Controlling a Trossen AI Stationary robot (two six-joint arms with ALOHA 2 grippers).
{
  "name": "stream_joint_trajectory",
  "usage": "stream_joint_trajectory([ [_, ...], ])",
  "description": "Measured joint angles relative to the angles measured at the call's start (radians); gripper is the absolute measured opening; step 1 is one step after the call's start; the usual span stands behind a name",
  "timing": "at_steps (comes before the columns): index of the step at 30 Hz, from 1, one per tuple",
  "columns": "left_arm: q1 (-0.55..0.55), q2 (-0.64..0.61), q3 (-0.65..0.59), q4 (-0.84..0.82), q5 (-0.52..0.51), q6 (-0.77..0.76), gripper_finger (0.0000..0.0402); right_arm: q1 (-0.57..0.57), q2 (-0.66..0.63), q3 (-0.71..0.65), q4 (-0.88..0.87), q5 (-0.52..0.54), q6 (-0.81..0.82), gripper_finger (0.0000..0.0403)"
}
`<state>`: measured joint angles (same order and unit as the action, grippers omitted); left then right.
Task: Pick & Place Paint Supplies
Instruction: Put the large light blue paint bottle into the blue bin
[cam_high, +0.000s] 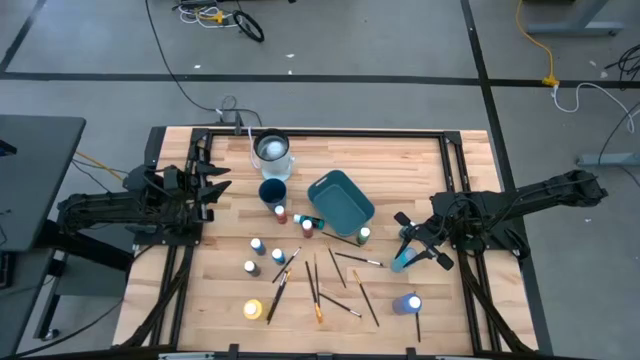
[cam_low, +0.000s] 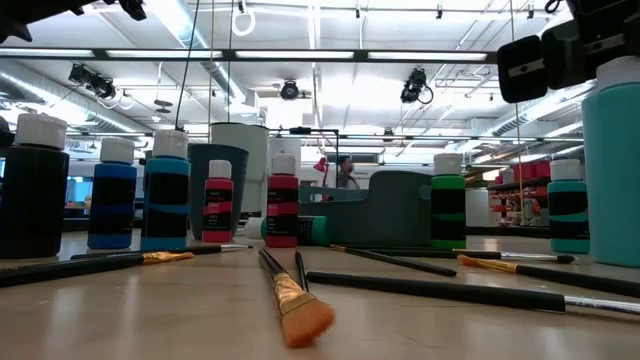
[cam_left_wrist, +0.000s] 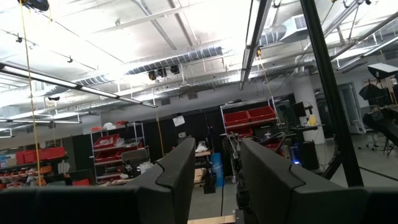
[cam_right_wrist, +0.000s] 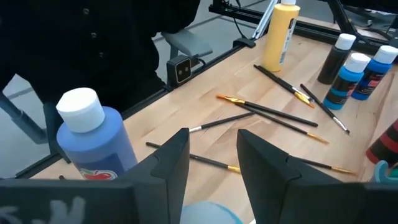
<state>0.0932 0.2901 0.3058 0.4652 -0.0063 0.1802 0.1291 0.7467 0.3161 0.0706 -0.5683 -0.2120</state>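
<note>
A teal paint bottle (cam_high: 400, 263) with a pale cap stands right of the table's centre, with my right gripper (cam_high: 405, 252) part open just above it. The low view shows it large at the right (cam_low: 612, 170). Several thin brushes (cam_high: 335, 270) lie flat on the wood at the centre. Small bottles stand upright around them: a blue one (cam_high: 408, 303), a yellow one (cam_high: 253, 309) and others (cam_high: 258, 246). My left gripper (cam_high: 222, 183) waits open at the table's left edge, raised and pointing into the room (cam_left_wrist: 214, 155). My right gripper has the teal bottle's top end, at the pale cap (cam_right_wrist: 208, 214), below its two fingers (cam_low: 545, 62). They come from the table's right side, slanting a little downward. The bottle is upright, its base (cam_low: 612, 258) on the table.
A teal rectangular tray (cam_high: 340, 198) sits behind the brushes, with a dark blue cup (cam_high: 272, 190) and a pale cup (cam_high: 272, 150) to its left. Red and green bottles (cam_high: 363, 235) stand next to the tray. A dark frame (cam_high: 460, 150) borders the wooden top.
</note>
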Motion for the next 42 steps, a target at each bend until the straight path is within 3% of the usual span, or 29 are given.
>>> stream_joint_trajectory([
  [9, 0.000, 0.000, 0.000, 0.000, 0.000, 0.000, 0.0137, 0.000, 0.000, 0.000, 0.014, -0.109, 0.047, 0.0139],
  [16, 0.000, 0.000, 0.000, 0.000, 0.000, 0.000, 0.0137, 0.000, -0.001, 0.001, -0.020, -0.002, -0.005, 0.0139],
  [25, 0.000, 0.000, 0.000, 0.000, 0.000, 0.000, 0.0137, 0.000, 0.000, -0.002, 0.010, -0.076, -0.014, 0.0139],
  [42, 0.000, 0.000, 0.000, 0.000, 0.000, 0.000, 0.0137, 0.000, -0.002, 0.002, -0.059, -0.070, -0.085, 0.0139],
])
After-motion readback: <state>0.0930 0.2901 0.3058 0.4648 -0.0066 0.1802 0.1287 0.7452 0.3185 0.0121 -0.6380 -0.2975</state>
